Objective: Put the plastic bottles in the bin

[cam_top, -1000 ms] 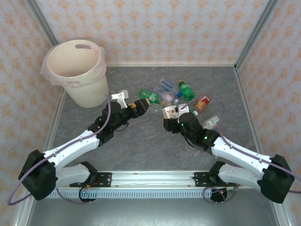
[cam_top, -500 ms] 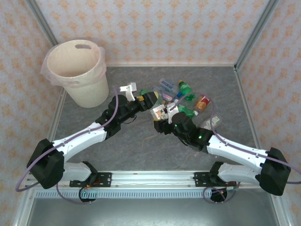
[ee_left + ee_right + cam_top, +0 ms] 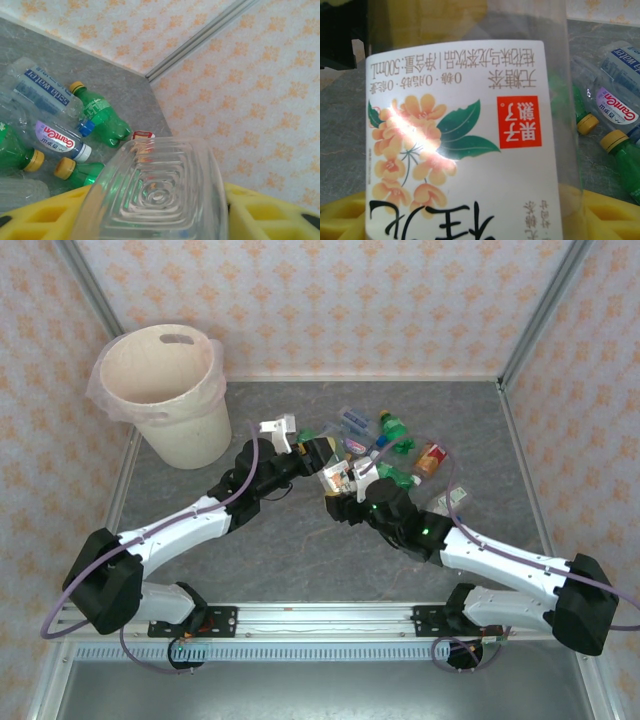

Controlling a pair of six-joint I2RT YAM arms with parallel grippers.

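A clear plastic bottle with a white flower label point(image 3: 465, 150) is held between both arms near the table's middle. My right gripper point(image 3: 470, 220) is shut on its labelled body point(image 3: 338, 477). My left gripper point(image 3: 160, 210) is closing on the ribbed base point(image 3: 160, 185) of the same bottle, and its yellow fingers point(image 3: 35, 215) are on both sides. In the top view the left gripper point(image 3: 316, 450) meets the right gripper point(image 3: 347, 482) end to end. More plastic bottles lie in a pile point(image 3: 395, 432) just behind, green ones point(image 3: 102, 117) and clear ones point(image 3: 42, 90). The cream bin point(image 3: 205, 430) stands at the far left.
A red-labelled bottle point(image 3: 431, 458) and a clear one point(image 3: 452, 498) lie right of the pile. Patterned walls close in the back and both sides, with metal corner posts point(image 3: 545, 305). Bare grey tabletop point(image 3: 300, 560) lies between the arms and the near rail.
The left arm reached right to the labelled bottle while the right arm carried it left. The left jaws, open before, are closing on the bottle's base.
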